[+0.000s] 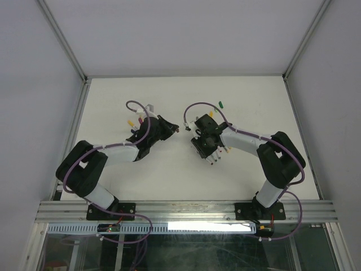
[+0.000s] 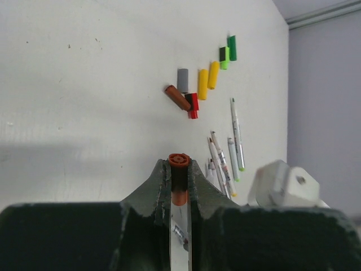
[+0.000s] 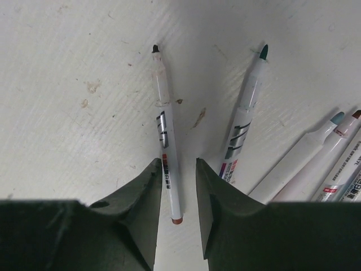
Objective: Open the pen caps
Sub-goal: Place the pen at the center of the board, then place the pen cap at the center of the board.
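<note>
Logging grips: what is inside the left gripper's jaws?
The left gripper clamps a small orange-brown cylindrical plastic pen cap. Its sides are covered by the fingers.

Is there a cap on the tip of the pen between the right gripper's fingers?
No. The pen between the right gripper's parted fingers shows a bare black writing tip, with no cap over it.

Glossy plastic pen caps, matt table (scuffed)
</note>
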Available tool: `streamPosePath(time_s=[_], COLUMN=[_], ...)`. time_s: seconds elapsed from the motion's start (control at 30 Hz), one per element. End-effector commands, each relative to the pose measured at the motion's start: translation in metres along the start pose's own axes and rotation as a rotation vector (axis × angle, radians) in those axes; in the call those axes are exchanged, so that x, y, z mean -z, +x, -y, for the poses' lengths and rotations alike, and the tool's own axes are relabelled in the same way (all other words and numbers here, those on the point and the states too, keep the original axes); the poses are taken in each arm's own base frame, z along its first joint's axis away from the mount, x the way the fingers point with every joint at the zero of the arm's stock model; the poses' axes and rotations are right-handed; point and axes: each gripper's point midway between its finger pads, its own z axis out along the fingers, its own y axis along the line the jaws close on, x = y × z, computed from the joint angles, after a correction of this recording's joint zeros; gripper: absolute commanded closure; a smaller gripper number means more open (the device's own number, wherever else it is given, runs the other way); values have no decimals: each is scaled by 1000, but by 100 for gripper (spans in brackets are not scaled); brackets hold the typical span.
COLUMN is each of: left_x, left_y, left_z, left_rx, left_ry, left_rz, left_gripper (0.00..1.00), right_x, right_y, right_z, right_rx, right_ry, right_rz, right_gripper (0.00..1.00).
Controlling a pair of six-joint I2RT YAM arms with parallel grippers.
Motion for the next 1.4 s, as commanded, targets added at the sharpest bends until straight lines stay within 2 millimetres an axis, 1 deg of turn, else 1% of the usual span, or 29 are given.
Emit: streamPosePath(time_s=[0.0,0.1,0.23,0.43,0.5,0.6,0.87,1.03,1.2,1.37], left_x=[-26,-43,-64,-90,-96,-102,-103,-100,-86,-58], left_y=[5,10,16,28,32,35,35,31,14,-9], left_z=[-9,-11,-11,-15,-17,-21,-23,-18,4,34], left_rx=[-36,-58,-88,-111,-115,-120,-132,-132,-164,-230], left_ry=[-116,-148,-163,-186,-196,-210,-219,-216,-168,-85], left_rz=[-14,-38,-66,-116,-129,-140,-142,-135,-102,-53], left_gripper=[100,100,100,100,97,89,69,63,62,61], right_x=[26,34,46,79,88,96,102,106,112,122], right_y=[-33,-37,-39,-45,-47,-49,-49,-50,-51,-52], right_z=[-4,-8,-6,-5,-2,1,3,2,-2,-10], right_rx=[32,45,76,100,98,91,80,84,97,123], right_ry=[-15,-51,-102,-216,-221,-230,-251,-257,-283,-332], right_rz=[126,140,160,264,296,328,347,362,387,415], right_gripper=[67,67,64,61,61,60,60,60,60,60])
